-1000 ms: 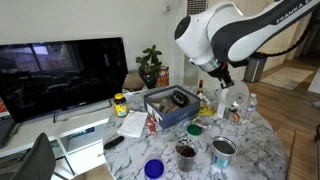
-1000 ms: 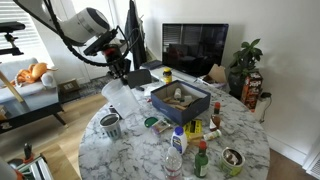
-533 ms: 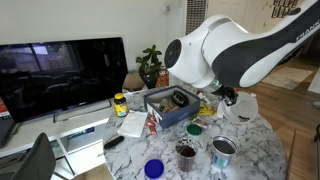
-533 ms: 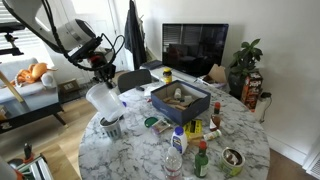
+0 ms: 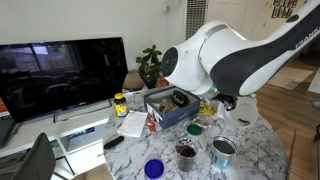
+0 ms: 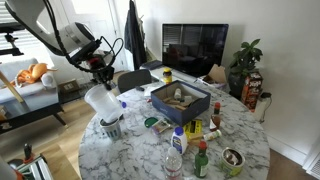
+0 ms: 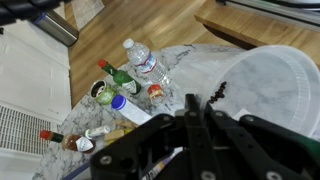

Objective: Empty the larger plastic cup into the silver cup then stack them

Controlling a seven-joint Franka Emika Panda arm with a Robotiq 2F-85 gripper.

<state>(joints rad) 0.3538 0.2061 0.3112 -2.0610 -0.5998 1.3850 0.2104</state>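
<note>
My gripper (image 6: 104,76) is shut on the larger plastic cup (image 6: 98,101), a pale bluish-white cup held tilted just above the silver cup (image 6: 111,126), which stands near the marble table's edge. In an exterior view the arm hides little of the pale cup (image 5: 243,108); the silver cup (image 5: 223,149) stands below it. In the wrist view the pale cup (image 7: 272,88) fills the right side beside my fingers (image 7: 196,112). Small dark pieces (image 7: 214,96) show at its rim.
A dark cup with brownish contents (image 5: 186,150) and a small vivid blue cup (image 5: 153,168) stand near the silver cup. A blue box (image 6: 180,100) sits mid-table. Bottles (image 6: 176,150) cluster at the front. A TV (image 6: 195,45) stands behind the round table (image 6: 135,155).
Over the last second my gripper carried the pale cup down and over the silver cup. In the last half second it has moved a little further.
</note>
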